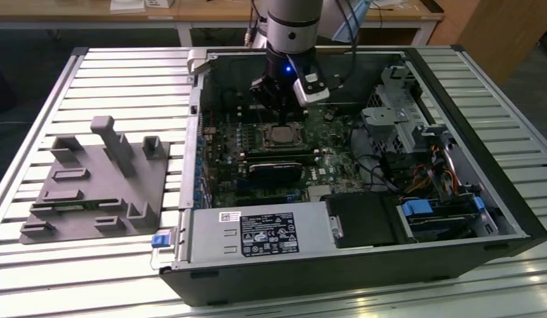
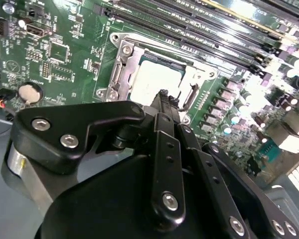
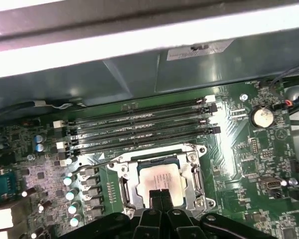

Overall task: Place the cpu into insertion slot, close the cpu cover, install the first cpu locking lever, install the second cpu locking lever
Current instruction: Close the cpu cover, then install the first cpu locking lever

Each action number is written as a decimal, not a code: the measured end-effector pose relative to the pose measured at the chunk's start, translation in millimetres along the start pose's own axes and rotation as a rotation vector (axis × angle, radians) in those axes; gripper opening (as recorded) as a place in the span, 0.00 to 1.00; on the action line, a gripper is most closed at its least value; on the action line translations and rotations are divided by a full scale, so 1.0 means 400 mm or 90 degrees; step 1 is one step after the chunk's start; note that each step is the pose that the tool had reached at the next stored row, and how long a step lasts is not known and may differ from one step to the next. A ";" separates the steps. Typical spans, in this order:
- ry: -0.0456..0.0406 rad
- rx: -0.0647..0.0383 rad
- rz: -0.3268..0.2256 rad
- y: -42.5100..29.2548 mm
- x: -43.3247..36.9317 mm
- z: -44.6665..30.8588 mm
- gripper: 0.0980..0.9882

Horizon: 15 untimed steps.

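The cpu (image 3: pixel 159 180) lies in the insertion slot (image 3: pixel 139 160) on the green board, its pale silver top facing up. The cpu cover (image 3: pixel 123 185) lies flat around it as a silvery frame. In the second wrist view the cpu (image 2: pixel 152 79) shows through the cover (image 2: pixel 120 67), and a bent wire lever (image 2: pixel 192 97) sits at the socket's edge. My gripper (image 3: pixel 159 197) is shut with nothing between its fingers, its tips just above the chip's near edge. In the exterior view the gripper (image 1: pixel 277 118) hangs inside the case right over the cpu (image 1: pixel 279 136).
Long black memory slots (image 3: pixel 139 124) run beside the socket. A coin battery (image 3: pixel 262 117) sits on the board. The case holds a power supply (image 1: pixel 255 235) and a drive cage (image 1: pixel 397 122). A grey fixture plate (image 1: pixel 97 179) rests on the slatted table at the exterior view's left.
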<state>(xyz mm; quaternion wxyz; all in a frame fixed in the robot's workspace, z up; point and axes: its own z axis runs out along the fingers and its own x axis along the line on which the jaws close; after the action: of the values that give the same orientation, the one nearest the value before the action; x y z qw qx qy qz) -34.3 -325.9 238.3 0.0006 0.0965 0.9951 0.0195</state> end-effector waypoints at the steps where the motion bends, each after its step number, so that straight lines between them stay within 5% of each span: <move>1: -0.0001 0.000 0.000 0.000 0.000 -0.001 0.01; 15: 0.0000 0.000 0.000 0.000 0.000 -0.004 0.01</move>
<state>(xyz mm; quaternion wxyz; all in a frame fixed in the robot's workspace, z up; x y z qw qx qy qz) -34.3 -325.9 239.8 0.0007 0.0966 0.9951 0.0195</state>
